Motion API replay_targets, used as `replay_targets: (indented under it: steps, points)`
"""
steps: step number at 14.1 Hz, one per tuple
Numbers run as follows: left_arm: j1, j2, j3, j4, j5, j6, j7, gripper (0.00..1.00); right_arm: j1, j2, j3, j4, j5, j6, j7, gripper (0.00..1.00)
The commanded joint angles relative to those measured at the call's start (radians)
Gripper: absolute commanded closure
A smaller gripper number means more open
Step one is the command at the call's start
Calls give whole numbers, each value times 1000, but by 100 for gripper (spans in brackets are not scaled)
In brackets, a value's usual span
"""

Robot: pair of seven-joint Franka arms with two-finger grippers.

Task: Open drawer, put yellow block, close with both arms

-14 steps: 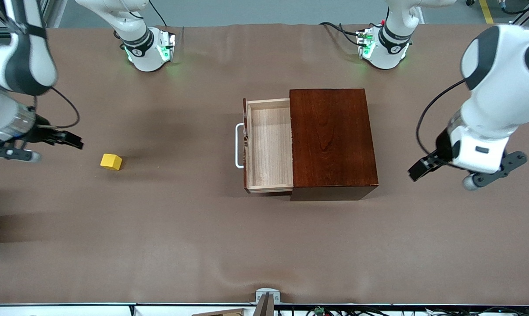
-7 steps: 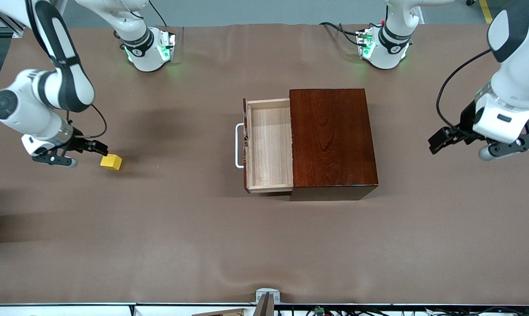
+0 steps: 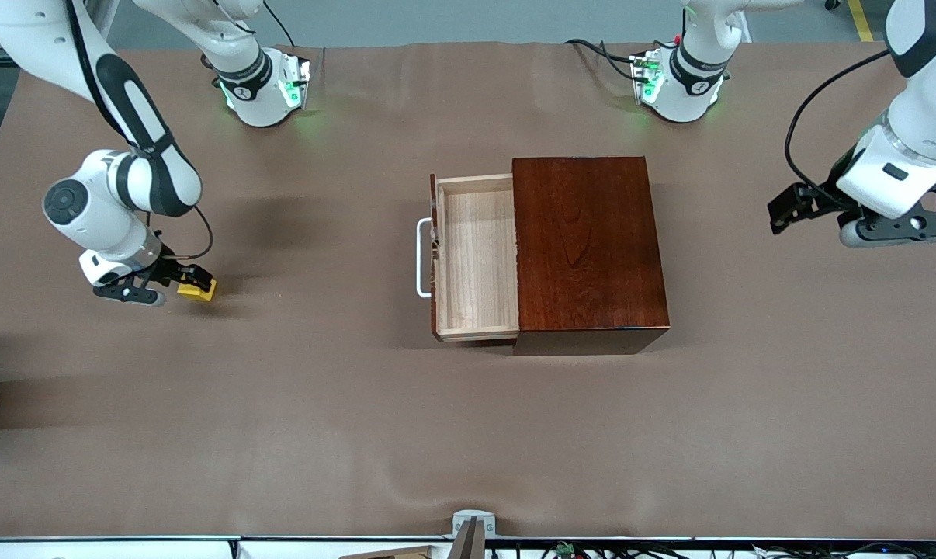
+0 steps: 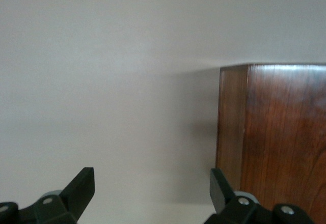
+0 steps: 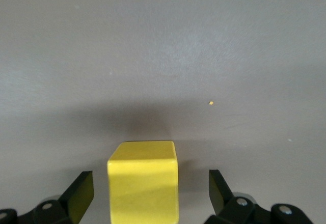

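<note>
Drawer (image 3: 476, 256) is pulled out of the dark wooden box (image 3: 584, 248), pale tray exposed and empty, white handle (image 3: 421, 258) facing the right arm's end of the bench (image 3: 468, 435). So the opening step looks done; the block step is in hand.

Yellow block (image 3: 202, 291) sits on the bench toward the right arm's end, well apart from the drawer. It has not shifted over the last second.

What changed: the right gripper (image 3: 185, 279) has come in and down from off to the side and now sits right at the block. In the right wrist view the block (image 5: 143, 180) stands between the two fingers (image 5: 80, 193), with a gap on each side, no contact seen. Fingers released, spread wide, not yet grasping. The block looks square to the fingers and a bit closer to one of them.

Left gripper (image 3: 786, 210) has drawn up and away toward the left arm's end of the bench, over bare bench beside the box. Left wrist view shows its fingers (image 4: 81, 188) spread apart with nothing between them, and the box's side wall (image 4: 275, 137) ahead. That arm appears to be waiting.

Meaning for the task: the approach looks finished, so the next move is likely a clench on the block, then lift and carry to the open tray. Risk: the off-centre block could get nudged sideways as the fingers come together. Closing the drawer is still to come.
</note>
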Motion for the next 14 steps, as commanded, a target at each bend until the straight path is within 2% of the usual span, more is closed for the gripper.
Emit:
replay_targets:
  steps: [1,3,4,7,8,11,13,14]
  points:
    - [9,-9,-5,39,-20,-56,80,0,-12,21,6,-5,-1,19,-11,0]
    - [9,-4,-5,69,-26,-110,87,0,-12,27,6,-5,-1,9,-8,0]
    - [9,0,-5,82,-26,-116,82,0,-13,27,6,-5,-1,5,0,38]
    - [-2,42,-5,131,-24,-116,68,0,-12,18,7,4,4,-26,5,90]
    - [-5,45,-5,141,-23,-116,64,0,-10,6,7,7,5,-46,5,96]
    - [-4,51,-10,142,-16,-114,61,0,-3,-116,9,36,7,-157,3,96]
    - [3,49,-10,143,-18,-113,62,0,2,-222,12,131,7,-384,3,96]
    - [1,49,-11,143,-21,-110,62,0,10,-255,10,214,7,-528,3,96]
